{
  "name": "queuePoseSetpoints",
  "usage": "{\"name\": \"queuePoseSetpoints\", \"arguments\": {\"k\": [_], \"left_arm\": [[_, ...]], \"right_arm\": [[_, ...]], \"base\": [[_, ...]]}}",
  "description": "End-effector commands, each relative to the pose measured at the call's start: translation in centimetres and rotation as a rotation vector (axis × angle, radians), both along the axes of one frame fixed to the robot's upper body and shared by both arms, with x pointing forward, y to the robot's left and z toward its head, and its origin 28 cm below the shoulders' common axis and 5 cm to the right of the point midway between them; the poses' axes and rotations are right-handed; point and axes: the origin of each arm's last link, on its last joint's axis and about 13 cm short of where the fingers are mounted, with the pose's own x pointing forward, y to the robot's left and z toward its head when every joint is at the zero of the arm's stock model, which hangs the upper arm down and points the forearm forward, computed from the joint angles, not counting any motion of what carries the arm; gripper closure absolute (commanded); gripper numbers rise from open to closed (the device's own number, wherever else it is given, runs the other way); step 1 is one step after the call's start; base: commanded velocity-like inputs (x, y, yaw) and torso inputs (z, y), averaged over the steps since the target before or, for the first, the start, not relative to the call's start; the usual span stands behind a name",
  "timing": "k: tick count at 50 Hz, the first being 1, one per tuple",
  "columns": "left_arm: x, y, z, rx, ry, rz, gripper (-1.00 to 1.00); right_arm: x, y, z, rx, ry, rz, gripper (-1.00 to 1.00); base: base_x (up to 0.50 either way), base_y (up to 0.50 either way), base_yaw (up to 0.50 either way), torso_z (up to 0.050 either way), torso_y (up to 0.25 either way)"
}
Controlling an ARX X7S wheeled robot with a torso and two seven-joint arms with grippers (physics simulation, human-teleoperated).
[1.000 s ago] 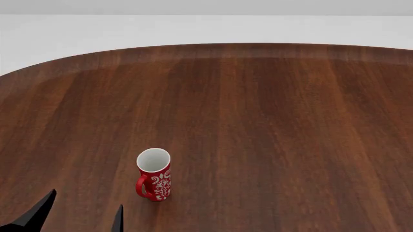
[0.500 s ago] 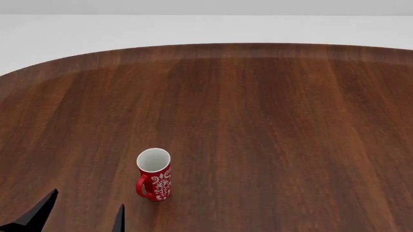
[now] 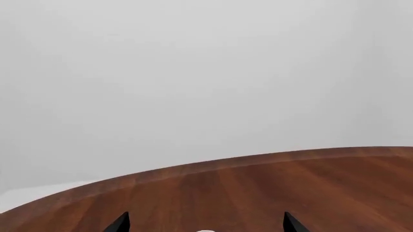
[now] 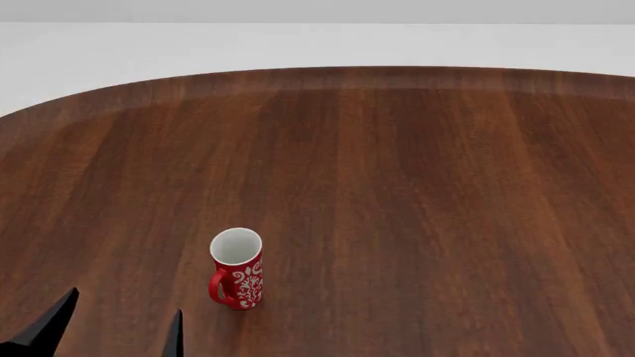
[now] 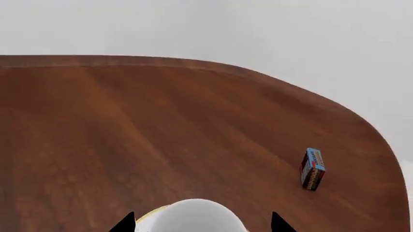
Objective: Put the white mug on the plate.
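Note:
In the right wrist view the white mug [image 5: 193, 215] shows as a glossy white rounded shape at the frame's lower edge. A thin golden-yellow strip of the plate [image 5: 150, 213] peeks out beside it. My right gripper [image 5: 202, 223] is open, its two dark fingertips [image 5: 125, 224] standing wide on either side of the mug with a gap to each. The head view shows neither this gripper, the white mug nor the plate. My left gripper [image 4: 128, 301] is open near the table's front left, empty, just short of a small red floral mug [image 4: 236, 269].
The dark wooden table [image 4: 397, 186] has a rounded far edge against a pale floor. A small blue and red box [image 5: 312, 169] stands upright near the table's edge in the right wrist view. A sliver of something white [image 3: 205, 231] touches the left wrist view's lower edge.
The left gripper's fingertips have shifted slightly to the left in the head view. The red mug has not moved.

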Motion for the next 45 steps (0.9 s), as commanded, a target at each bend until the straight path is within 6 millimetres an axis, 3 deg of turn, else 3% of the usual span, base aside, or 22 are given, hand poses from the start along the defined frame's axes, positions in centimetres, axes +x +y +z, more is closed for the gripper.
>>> {"name": "queuePoseSetpoints", "arguments": {"k": [1, 28, 45], "left_arm": [[0.1, 0.2, 0.3, -0.003, -0.014, 0.009, -1.0], [0.8, 0.7, -0.3, 0.001, -0.017, 0.053, -1.0], [1.8, 1.4, 1.0, 0.004, -0.057, 0.029, -1.0]], "right_arm": [[0.5, 0.1, 1.8, -0.041, -0.049, 0.025, -1.0], [2.1, 0.3, 5.4, -0.137, -0.17, 0.152, -1.0], [2.9, -0.2, 7.7, -0.216, -0.214, 0.197, -1.0]], "base": [[0.0, 0.0, 0.0, 0.0, 0.0], [0.0, 0.0, 0.0, 0.0, 0.0], [0.0, 0.0, 0.0, 0.0, 0.0]]}}
